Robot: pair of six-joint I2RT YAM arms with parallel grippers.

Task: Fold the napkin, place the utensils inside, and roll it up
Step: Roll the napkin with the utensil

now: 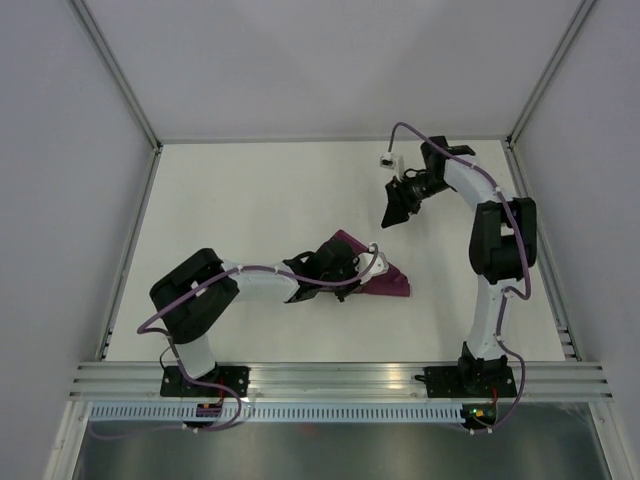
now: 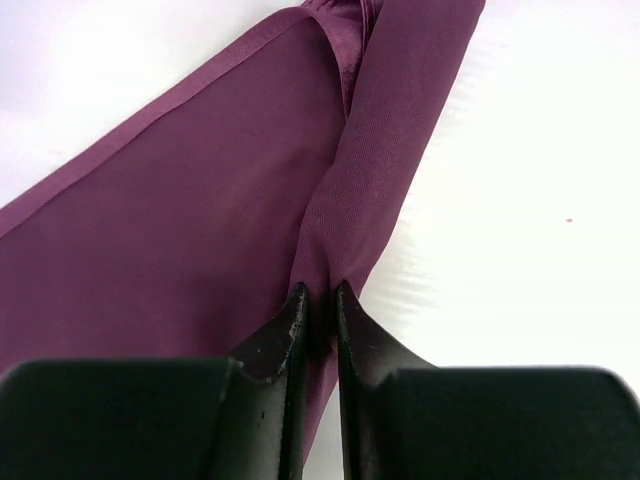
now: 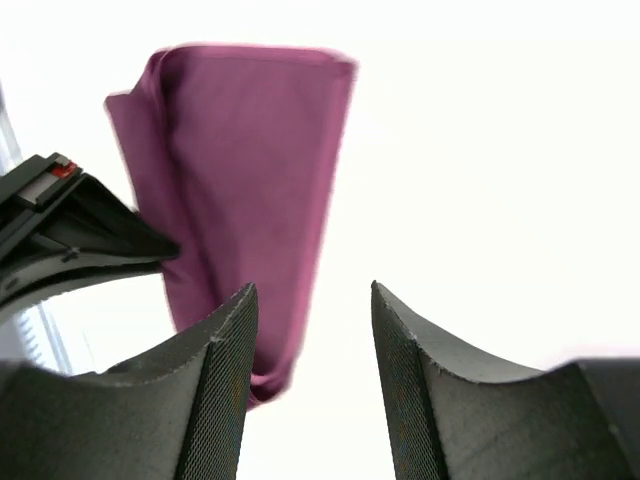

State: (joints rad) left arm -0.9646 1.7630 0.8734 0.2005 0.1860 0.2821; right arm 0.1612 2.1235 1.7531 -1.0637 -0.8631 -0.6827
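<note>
The napkin [image 1: 388,281] lies folded into a narrow magenta-purple bundle at the table's middle. My left gripper [image 1: 347,268] is over its left part, shut on a raised fold of the cloth. In the left wrist view that fold [image 2: 360,170] runs straight into the pinched fingertips of the gripper [image 2: 320,296]. My right gripper [image 1: 394,210] hangs open well above and behind the napkin, holding nothing. In the right wrist view the napkin [image 3: 250,160] lies beyond the spread fingers of the gripper [image 3: 312,292], apart from them. The utensils are hidden or out of view.
Metal frame rails [image 1: 130,240] border the white table [image 1: 250,190] on the left, right and back. A white connector on the right arm's cable [image 1: 386,159] hangs near the back. The left arm's wrist [image 3: 70,230] shows beside the napkin.
</note>
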